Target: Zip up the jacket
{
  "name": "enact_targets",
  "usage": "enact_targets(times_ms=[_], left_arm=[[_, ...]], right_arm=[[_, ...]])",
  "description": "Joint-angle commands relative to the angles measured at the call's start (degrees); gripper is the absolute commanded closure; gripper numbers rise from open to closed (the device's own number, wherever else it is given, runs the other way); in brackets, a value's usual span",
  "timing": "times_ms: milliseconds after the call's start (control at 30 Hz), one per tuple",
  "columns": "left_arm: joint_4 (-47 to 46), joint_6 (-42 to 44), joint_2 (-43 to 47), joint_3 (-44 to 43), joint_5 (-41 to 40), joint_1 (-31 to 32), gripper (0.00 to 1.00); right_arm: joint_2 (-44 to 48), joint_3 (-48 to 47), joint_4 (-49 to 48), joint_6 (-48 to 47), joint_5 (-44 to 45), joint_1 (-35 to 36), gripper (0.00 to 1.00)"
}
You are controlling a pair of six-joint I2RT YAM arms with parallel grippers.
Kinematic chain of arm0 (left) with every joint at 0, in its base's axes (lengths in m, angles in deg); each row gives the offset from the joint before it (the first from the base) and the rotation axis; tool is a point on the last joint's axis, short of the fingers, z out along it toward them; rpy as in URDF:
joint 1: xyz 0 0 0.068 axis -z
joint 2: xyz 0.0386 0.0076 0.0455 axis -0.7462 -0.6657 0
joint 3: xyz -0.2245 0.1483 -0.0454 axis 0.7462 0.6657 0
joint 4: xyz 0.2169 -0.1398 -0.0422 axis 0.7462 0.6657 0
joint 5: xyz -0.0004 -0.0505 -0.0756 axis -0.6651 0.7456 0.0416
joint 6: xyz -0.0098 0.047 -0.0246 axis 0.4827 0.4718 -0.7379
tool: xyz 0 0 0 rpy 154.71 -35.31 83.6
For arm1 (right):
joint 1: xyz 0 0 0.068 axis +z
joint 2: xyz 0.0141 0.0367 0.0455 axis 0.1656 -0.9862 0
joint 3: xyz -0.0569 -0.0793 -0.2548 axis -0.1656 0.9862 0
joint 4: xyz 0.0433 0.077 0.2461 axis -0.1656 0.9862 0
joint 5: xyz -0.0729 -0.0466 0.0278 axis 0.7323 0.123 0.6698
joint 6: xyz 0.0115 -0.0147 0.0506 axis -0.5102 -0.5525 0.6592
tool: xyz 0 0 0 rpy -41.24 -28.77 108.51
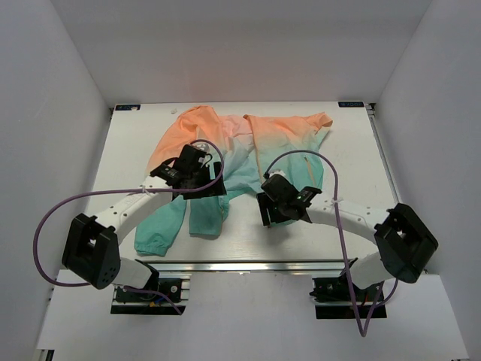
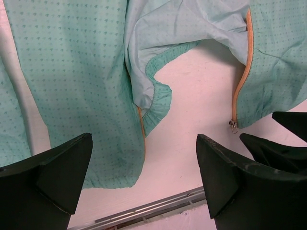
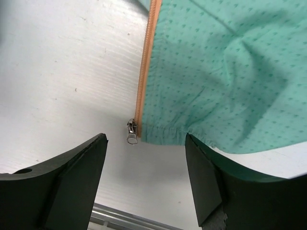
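The jacket (image 1: 240,147) lies spread open on the white table, orange at the far end, teal at the near hem. My left gripper (image 1: 197,183) hovers open over the left front panel's hem (image 2: 96,120), whose orange zipper edge (image 2: 142,129) shows between the fingers. My right gripper (image 1: 272,213) is open just near of the right panel's hem (image 3: 216,86). The orange zipper tape (image 3: 145,62) ends at a small metal slider (image 3: 131,130) between my right fingers; the slider also shows in the left wrist view (image 2: 233,125). Both grippers are empty.
The table's metal front rail (image 1: 248,265) runs close behind both grippers and shows in the left wrist view (image 2: 144,211). A teal sleeve (image 1: 159,229) trails toward the near left. Purple cables loop over both arms. White walls enclose the table.
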Motion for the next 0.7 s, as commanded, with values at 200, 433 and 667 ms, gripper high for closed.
enact_targets(times_ms=[200, 433, 667], left_arm=[[-0.1, -0.3, 2.9, -0.7, -0.8, -0.2, 0.02], [0.1, -0.3, 2.9, -0.5, -1.1, -0.2, 0.02], [0.0, -0.3, 2.6, -0.6, -1.3, -0.2, 0.02]], right_arm=[[-2.0, -1.2, 3.1, 0.4, 3.7, 0.4, 0.33], [-5.5, -0.9, 0.9, 1.2, 3.9, 0.3, 0.38], [-8.2, -0.1, -0.5, 1.6, 3.6, 0.4, 0.39]])
